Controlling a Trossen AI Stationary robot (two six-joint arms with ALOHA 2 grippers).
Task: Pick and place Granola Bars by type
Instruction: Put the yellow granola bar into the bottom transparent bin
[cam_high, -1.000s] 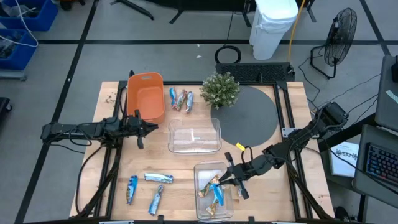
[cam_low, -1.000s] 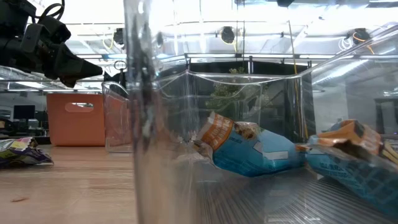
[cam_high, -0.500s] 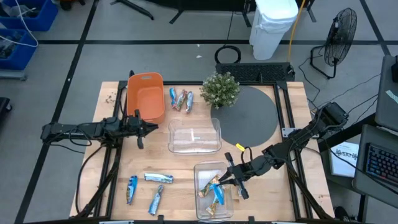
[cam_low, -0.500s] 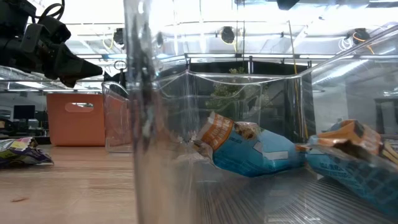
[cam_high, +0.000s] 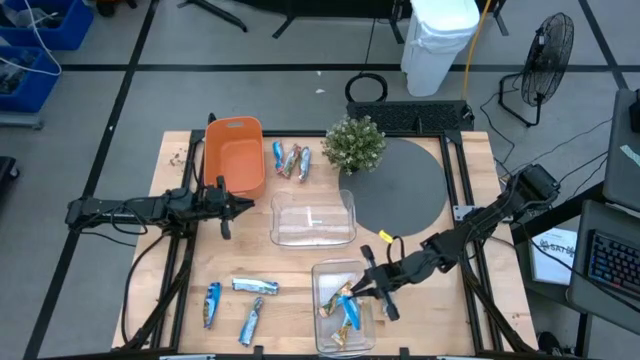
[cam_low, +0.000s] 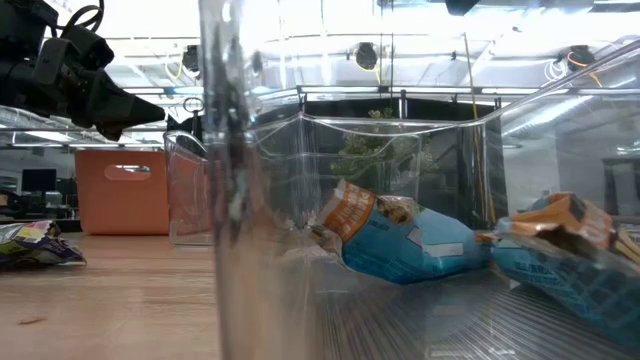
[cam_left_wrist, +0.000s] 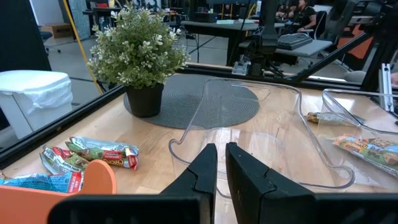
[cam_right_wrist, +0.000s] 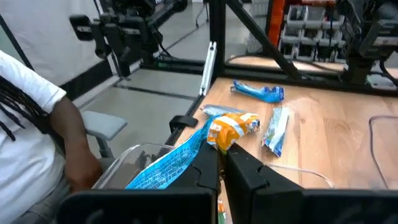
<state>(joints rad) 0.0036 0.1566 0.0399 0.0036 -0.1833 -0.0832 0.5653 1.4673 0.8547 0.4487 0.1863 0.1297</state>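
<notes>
Blue-and-orange foil is what we are finding between the narrow fingers of the right gripper (cam_high: 357, 290), which is pinching one granola bar (cam_right_wrist: 186, 152) by its end and holding it over the near clear bin (cam_high: 341, 306) at the table's front edge. We are counting 2 or more similar blue bars (cam_low: 405, 240) lying inside that bin, seen through its wall in the low view; the exact count is not clear to us. We are noting 3 loose bars (cam_high: 238, 304) lying flat on the wooden table (cam_high: 470, 165) toward the front left, well apart from the bin. We are also seeing 3 more wrapped bars (cam_high: 289, 160) lying at the far side, between the orange bin (cam_high: 233, 155) and the potted plant (cam_high: 355, 144); at least 1 looks reddish in the left wrist view. We are recording a second clear bin (cam_high: 314, 219) sitting near the table's centre, just beside the round grey mat (cam_high: 405, 190). We are observing the left gripper (cam_high: 234, 207) hanging near the orange bin's near end, its jaws almost together with only a thin gap and nothing between them.
</notes>
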